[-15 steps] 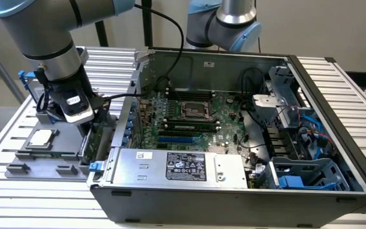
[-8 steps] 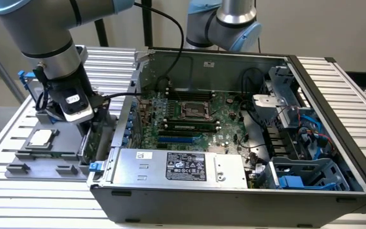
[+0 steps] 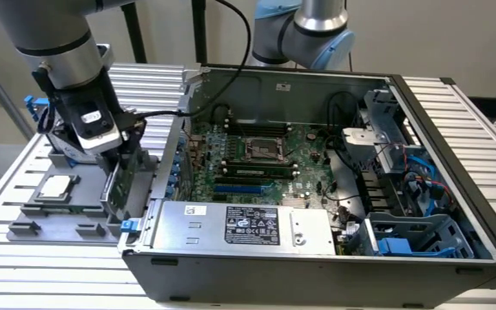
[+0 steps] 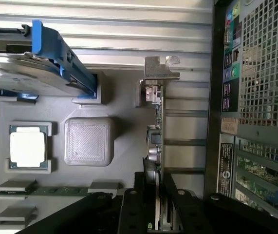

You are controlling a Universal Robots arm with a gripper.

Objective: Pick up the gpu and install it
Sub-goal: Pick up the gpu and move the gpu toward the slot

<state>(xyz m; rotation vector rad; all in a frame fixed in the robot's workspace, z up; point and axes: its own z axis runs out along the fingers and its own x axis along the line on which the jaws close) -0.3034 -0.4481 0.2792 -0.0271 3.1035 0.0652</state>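
Note:
The gpu (image 3: 121, 187) stands on edge in a slot of the grey fixture tray (image 3: 59, 216), just outside the open computer case (image 3: 317, 261) on the exterior view's left. Its green board faces the case. In the wrist view the gpu (image 4: 157, 122) is edge-on, with its silver bracket at the far end. My gripper (image 3: 116, 166) comes down on it from above. There my gripper (image 4: 159, 202) straddles the card, with its black fingers (image 4: 143, 195) pressed against both faces. The card still sits in the tray.
The tray also carries a processor chip (image 4: 27, 148), a memory stick (image 4: 56, 191) and a hard drive in a blue frame (image 4: 56, 48). Inside the case lie the motherboard (image 3: 257, 152), blue expansion slots (image 3: 243, 189) and a power supply (image 3: 239, 226). A second arm (image 3: 312, 32) stands behind the case.

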